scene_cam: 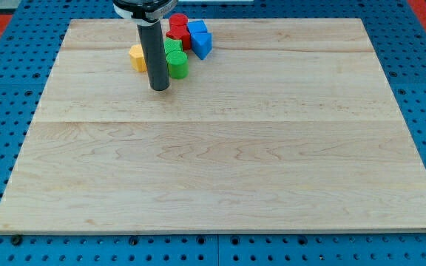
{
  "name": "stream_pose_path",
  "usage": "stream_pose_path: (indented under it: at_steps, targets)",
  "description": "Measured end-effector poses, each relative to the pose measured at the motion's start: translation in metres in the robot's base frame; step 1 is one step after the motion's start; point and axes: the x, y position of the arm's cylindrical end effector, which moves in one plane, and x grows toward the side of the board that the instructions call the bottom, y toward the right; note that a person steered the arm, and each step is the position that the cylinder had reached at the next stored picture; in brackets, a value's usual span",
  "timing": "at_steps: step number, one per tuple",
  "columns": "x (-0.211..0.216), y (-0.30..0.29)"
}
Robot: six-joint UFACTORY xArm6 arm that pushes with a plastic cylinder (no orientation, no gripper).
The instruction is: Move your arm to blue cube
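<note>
The blue cube (197, 29) sits near the view's top, at the right of a tight cluster of blocks. A second blue block (203, 45), wedge-like, lies just below it. My tip (159, 88) rests on the wooden board (220, 162), below and to the left of the cluster, well short of the blue cube. The rod hides part of the blocks behind it.
In the cluster are a red cylinder (178, 23), a red block (178, 37) below it, a green block (172, 48), a green cylinder (177, 66) and a yellow block (137, 57) left of the rod. A blue pegboard (6, 111) surrounds the board.
</note>
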Motion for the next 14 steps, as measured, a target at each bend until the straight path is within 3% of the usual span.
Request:
stream_pose_path:
  at_steps: [7, 8, 9, 10, 11, 12, 14]
  targets:
    - [-0.012, 0.007]
    - [0.001, 0.009]
    - [0.031, 0.028]
    - [0.034, 0.107]
    - [0.002, 0.194]
    - [-0.022, 0.224]
    - [-0.043, 0.223]
